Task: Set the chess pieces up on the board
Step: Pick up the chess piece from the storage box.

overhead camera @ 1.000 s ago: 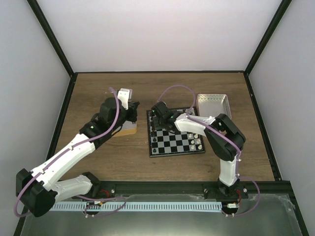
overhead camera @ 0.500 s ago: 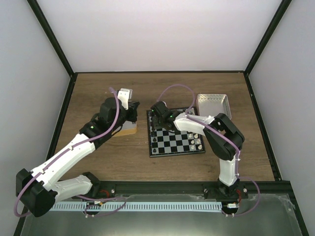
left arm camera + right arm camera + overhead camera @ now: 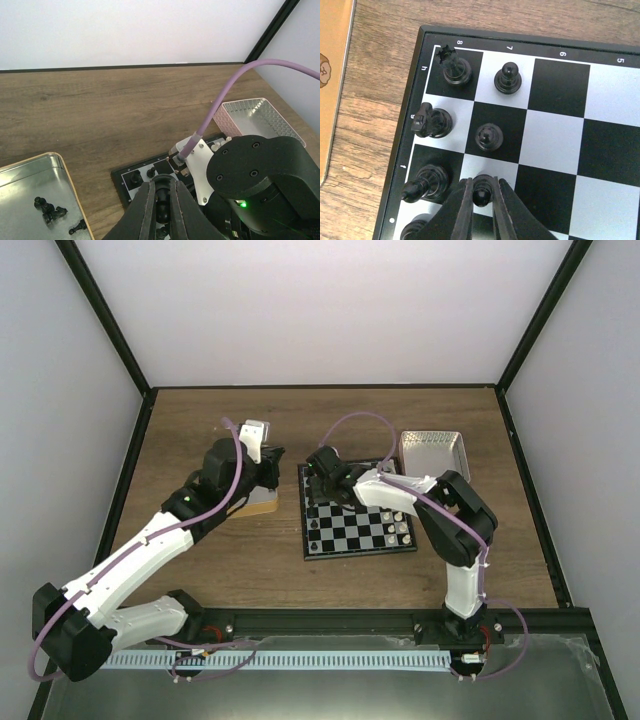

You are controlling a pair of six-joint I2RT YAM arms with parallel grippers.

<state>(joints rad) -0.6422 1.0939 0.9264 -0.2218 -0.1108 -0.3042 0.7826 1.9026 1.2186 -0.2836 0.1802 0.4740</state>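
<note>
The board [image 3: 362, 532] lies mid-table, with black chess pieces along its left columns. In the right wrist view a rook [image 3: 454, 67], a knight [image 3: 432, 122], a bishop [image 3: 427, 182] and two pawns [image 3: 508, 77] stand near the corner. My right gripper [image 3: 481, 200] is low over the board [image 3: 560, 125], its jaws opening round a black pawn [image 3: 481, 192] that stands on a white square. My left gripper [image 3: 162, 207] hovers by the board's left edge. It is shut on a black chess piece [image 3: 163, 212].
A gold-rimmed tin [image 3: 27, 185] holding several loose black pieces [image 3: 50, 210] lies left of the board, under my left arm. A silver tin [image 3: 432, 452] sits behind the board's right corner. White pieces [image 3: 400, 525] stand on the board's right side.
My right gripper has begun to open with the pawn between its jaws. The left arm has stayed put.
</note>
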